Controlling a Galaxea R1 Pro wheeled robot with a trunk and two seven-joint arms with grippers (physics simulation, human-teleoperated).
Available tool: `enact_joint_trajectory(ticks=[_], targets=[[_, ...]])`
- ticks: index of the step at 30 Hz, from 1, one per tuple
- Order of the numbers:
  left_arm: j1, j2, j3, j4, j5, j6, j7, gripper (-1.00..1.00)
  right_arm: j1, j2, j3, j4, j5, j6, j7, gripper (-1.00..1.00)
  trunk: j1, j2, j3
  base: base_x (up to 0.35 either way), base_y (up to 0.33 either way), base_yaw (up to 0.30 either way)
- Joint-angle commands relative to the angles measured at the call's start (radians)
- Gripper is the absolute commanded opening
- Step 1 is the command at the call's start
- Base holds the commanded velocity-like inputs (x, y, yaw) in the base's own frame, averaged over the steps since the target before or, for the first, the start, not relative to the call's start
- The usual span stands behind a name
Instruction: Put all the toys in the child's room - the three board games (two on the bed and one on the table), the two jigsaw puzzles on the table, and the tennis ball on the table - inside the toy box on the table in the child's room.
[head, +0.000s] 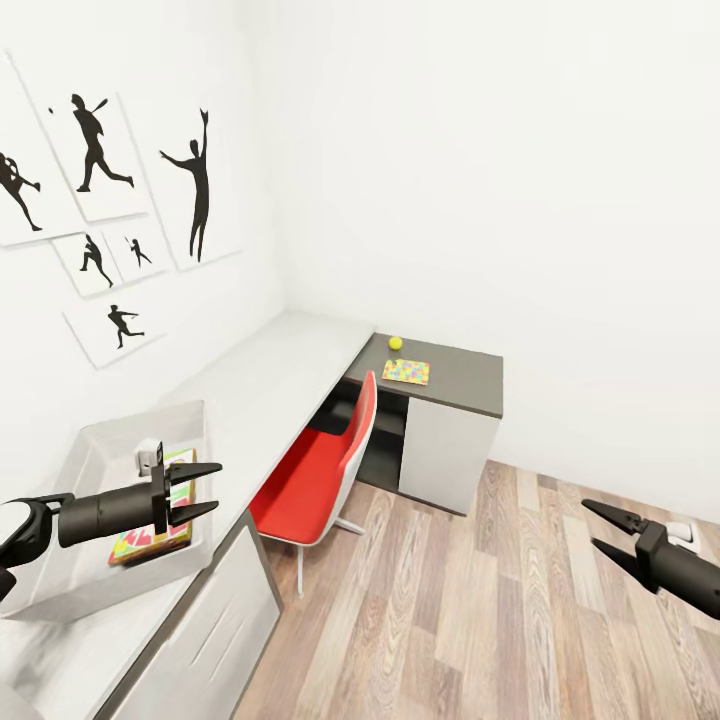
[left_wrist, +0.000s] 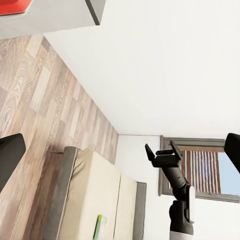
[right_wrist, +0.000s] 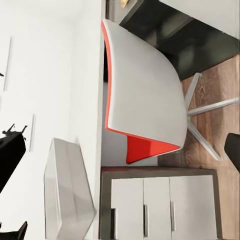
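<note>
The pale semi-clear toy box (head: 95, 455) stands on the table (head: 270, 375) at the near left. A flat multicoloured thing (head: 150, 535) lies in it; I cannot tell whether it is a game or a puzzle. My left gripper (head: 216, 486) hovers open and empty over the box's right wall. The tennis ball (head: 395, 343) and one jigsaw puzzle (head: 406, 372) rest on the table's dark end section. My right gripper (head: 590, 524) hangs open and empty above the floor at the right. A green and white board game (left_wrist: 101, 226) lies on the bed (left_wrist: 92, 192).
A red and white swivel chair (head: 322, 468) is tucked against the table between the toy box and the dark end section. White drawers (right_wrist: 160, 210) front the table below the box. Wood floor (head: 480, 620) stretches to the right. Framed silhouettes hang on the left wall.
</note>
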Motion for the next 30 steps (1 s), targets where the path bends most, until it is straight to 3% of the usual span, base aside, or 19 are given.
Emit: enact_joint_trajectory(ticks=[1, 5, 11, 22, 30], targets=[[-0.001, 0.001, -0.002, 0.0, 0.001, 0.001, -0.001, 1.0, -0.001, 0.0, -0.002, 0.0, 0.016, 0.005, 0.007, 1.0, 0.001, -0.002, -0.002, 0.0, 0.0, -0.005], [-0.001, 0.001, -0.002, 0.0, 0.001, 0.001, -0.001, 1.0, -0.001, 0.0, -0.01, 0.0, 0.045, 0.005, 0.008, 1.0, 0.001, -0.002, -0.002, 0.0, 0.0, -0.003], [-0.001, 0.002, -0.002, 0.0, 0.001, 0.001, -0.001, 1.0, -0.002, 0.0, -0.018, 0.0, 0.057, 0.005, 0.01, 1.0, 0.001, -0.002, -0.002, 0.0, 0.0, 0.0], [-0.001, 0.002, -0.001, 0.0, 0.001, 0.001, -0.001, 1.0, -0.003, 0.0, -0.023, -0.002, 0.057, 0.005, 0.012, 1.0, 0.001, -0.002, -0.002, 0.0, 0.0, -0.002], [-0.001, 0.004, 0.0, 0.0, 0.001, 0.001, -0.003, 1.0, -0.003, 0.001, -0.034, 0.0, 0.056, 0.005, 0.027, 1.0, 0.001, -0.002, 0.004, 0.0, 0.0, -0.165]])
